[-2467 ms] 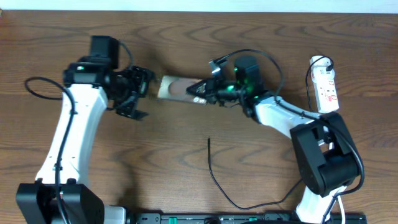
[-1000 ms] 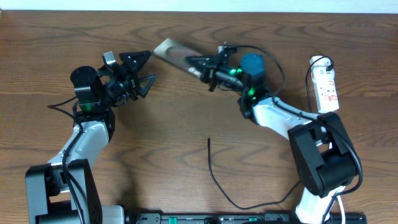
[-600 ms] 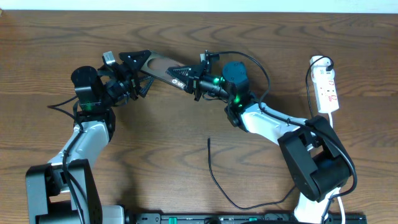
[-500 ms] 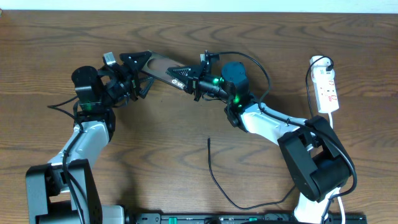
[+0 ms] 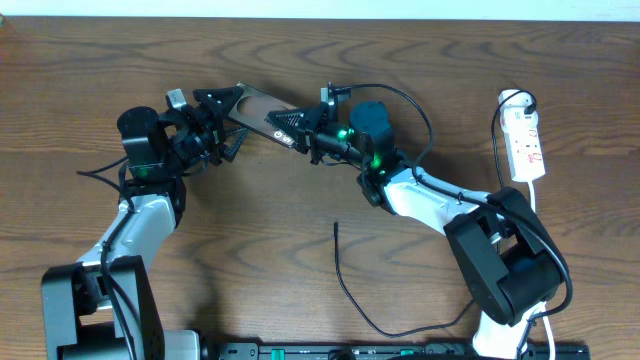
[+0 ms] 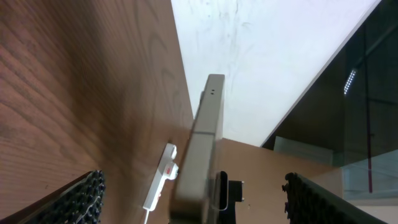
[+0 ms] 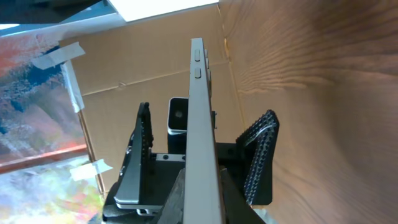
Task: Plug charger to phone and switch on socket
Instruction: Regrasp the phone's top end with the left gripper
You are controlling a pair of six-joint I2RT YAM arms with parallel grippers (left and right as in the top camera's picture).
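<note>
the phone is off the tabletop in the upper middle of the overhead frame, tilted, and clamped at its right end by the right pincer. the left pincer is spread wide around the phone's other end. in the left wrist view the slab stands edge-on in the gap, and neither of the pads looks to touch it. the charger lies loose in the lower middle, its plug tip pointing up the frame and well apart from both arms. the socket sits at the far right edge.

the main risk, as i judge it, is the handover. if the right pincer lets go before the left has closed squarely, the smooth, thin slab could pivot or drop. a grip near one end also leaves a long unsupported lever. it could also end up with its port covered or facing away from the cable.

the phone is flat, hard and glossy, with a metal-looking rim and side buttons showing in the right wrist view. the pads are ribbed black rubber. the cable is thin and limp, likely to flex away when pushed. the socket is rigid white plastic, and the tabletop is grained wood.
</note>
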